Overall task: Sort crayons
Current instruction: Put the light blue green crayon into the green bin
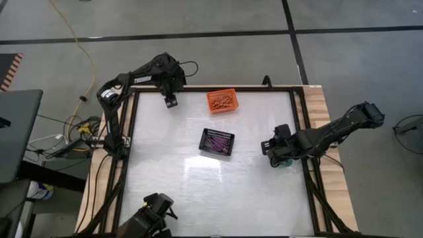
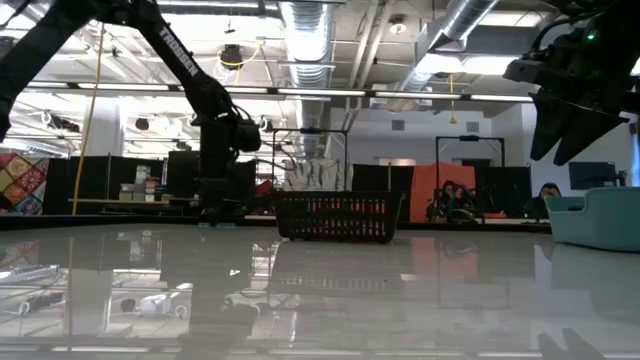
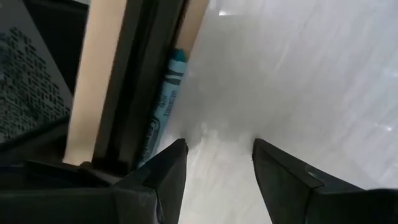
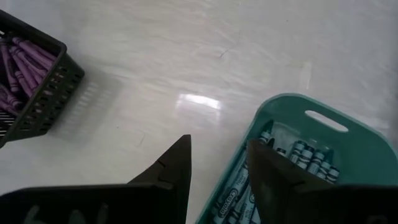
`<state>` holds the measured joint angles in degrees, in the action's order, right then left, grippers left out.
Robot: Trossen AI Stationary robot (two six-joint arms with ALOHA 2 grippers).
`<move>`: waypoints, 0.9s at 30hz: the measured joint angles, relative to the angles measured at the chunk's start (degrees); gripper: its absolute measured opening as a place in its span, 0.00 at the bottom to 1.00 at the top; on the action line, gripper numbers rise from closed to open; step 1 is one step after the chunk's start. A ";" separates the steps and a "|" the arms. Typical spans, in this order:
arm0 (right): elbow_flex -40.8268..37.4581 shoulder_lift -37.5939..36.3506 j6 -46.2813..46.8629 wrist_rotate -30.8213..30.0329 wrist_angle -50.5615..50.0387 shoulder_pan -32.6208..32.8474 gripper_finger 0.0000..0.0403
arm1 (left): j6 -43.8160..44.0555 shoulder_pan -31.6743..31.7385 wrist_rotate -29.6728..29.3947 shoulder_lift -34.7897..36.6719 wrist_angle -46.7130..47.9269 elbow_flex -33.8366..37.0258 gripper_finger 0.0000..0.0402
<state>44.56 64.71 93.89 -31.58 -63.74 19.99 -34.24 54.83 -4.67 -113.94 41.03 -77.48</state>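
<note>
Desk is carrying three small baskets, and sorting is looking nearly finished. Black basket is sitting near the middle, holding purple crayons. Orange basket is sitting toward the far edge with orange crayons inside. Teal basket is standing at the right edge, under the right arm, holding teal-blue crayons.

Left claw is hovering low at the desk's far left corner, jaws standing apart and gripping nothing. One stray teal crayon is lying in the groove against the dark frame rail, just beside one open finger rather than between the two.

Right claw is hanging over the near rim of the teal basket, jaws parted, empty.

Risks, as I am judging them:
- Stray crayon is lying tight to the rail, so one finger is likely running out of room on that side. Closing as placed is probably catching nothing, or pinching the rail.
- A finger tip nudging the round stick is likely rolling it along the groove or wedging it deeper.
- A shallow end-grip is risking a pivot and a drop during the long carry across the desk.
- Right claw is crowding the teal basket; both arms meeting there is inviting a bump that shifts or tips the basket.
</note>
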 joint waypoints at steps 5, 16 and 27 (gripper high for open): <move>0.00 0.00 0.04 0.20 0.54 0.28 0.36 | 1.09 -0.83 -1.40 -2.23 1.57 -3.39 0.42; 0.00 0.00 -1.44 0.02 0.38 0.04 0.36 | 0.16 -1.55 -1.06 -3.23 -0.78 -6.33 0.42; 0.00 0.00 -2.46 -0.31 0.41 -0.70 0.36 | 3.84 -2.17 1.85 -5.81 2.68 -7.12 0.42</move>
<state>44.56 64.71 91.44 -31.89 -63.33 19.29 -30.40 52.67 -2.82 -119.75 43.71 -84.61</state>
